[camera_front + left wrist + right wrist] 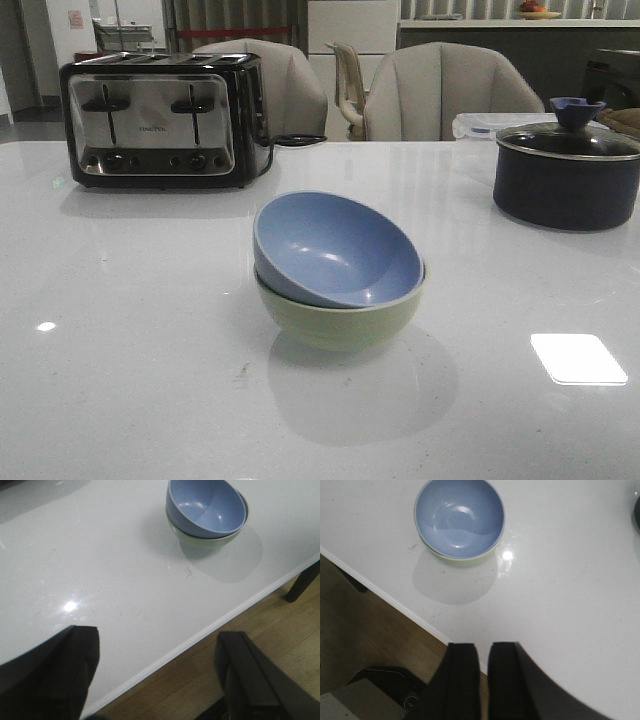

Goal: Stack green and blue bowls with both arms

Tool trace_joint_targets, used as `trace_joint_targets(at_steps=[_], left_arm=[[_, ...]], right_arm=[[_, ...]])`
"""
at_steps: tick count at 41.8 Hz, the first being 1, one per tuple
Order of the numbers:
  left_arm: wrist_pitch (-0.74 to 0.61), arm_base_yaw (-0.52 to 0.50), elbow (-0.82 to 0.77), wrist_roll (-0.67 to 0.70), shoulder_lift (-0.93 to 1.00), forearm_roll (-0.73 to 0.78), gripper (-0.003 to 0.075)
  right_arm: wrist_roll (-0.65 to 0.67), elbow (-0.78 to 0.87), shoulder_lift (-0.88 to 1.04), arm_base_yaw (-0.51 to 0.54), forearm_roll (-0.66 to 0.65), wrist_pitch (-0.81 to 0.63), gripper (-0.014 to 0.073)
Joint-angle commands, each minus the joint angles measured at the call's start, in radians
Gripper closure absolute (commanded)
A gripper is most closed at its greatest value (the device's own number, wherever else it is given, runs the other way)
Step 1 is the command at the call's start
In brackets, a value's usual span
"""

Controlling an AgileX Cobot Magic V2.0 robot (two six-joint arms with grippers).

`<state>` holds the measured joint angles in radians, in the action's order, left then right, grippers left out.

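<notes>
The dusty blue bowl (335,250) sits nested and tilted inside the pale green bowl (340,322) at the middle of the white table (130,380). Both show in the left wrist view, blue (207,507) and green (210,541), and in the right wrist view, blue (459,517) and green (466,560). My left gripper (157,636) is open and empty, over the table's near edge, well back from the bowls. My right gripper (482,647) is partly open and empty, also at the near edge, apart from the bowls. Neither gripper shows in the front view.
A black and steel toaster (160,120) stands at the back left. A dark navy lidded pot (565,175) stands at the back right. Grey chairs (440,90) are behind the table. The table's near edge (200,637) drops to a wooden floor (280,635).
</notes>
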<state>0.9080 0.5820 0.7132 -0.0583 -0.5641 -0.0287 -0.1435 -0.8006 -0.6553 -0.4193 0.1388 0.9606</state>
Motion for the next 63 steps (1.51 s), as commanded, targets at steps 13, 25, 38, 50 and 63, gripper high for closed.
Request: trace_joint_targets(at_steps=[13, 25, 38, 50, 63], left_arm=[[-0.079, 0.008, 0.028, 0.010, -0.002, 0.002, 0.0298], [-0.079, 0.008, 0.028, 0.010, -0.002, 0.002, 0.0570], [-0.097, 0.008, 0.028, 0.010, -0.002, 0.002, 0.0619], [-0.095, 0.008, 0.028, 0.010, -0.002, 0.002, 0.0619], [-0.095, 0.008, 0.028, 0.010, -0.002, 0.002, 0.0619]], right_arm=[[-0.011, -0.025, 0.001, 0.002, 0.003, -0.053, 0.0551], [-0.011, -0.025, 0.001, 0.002, 0.003, -0.054, 0.0551], [-0.011, 0.035, 0.001, 0.002, 0.003, -0.107, 0.0551], [-0.011, 0.054, 0.001, 0.002, 0.003, -0.113, 0.0551], [-0.011, 0.054, 0.001, 0.002, 0.003, -0.113, 0.0551]])
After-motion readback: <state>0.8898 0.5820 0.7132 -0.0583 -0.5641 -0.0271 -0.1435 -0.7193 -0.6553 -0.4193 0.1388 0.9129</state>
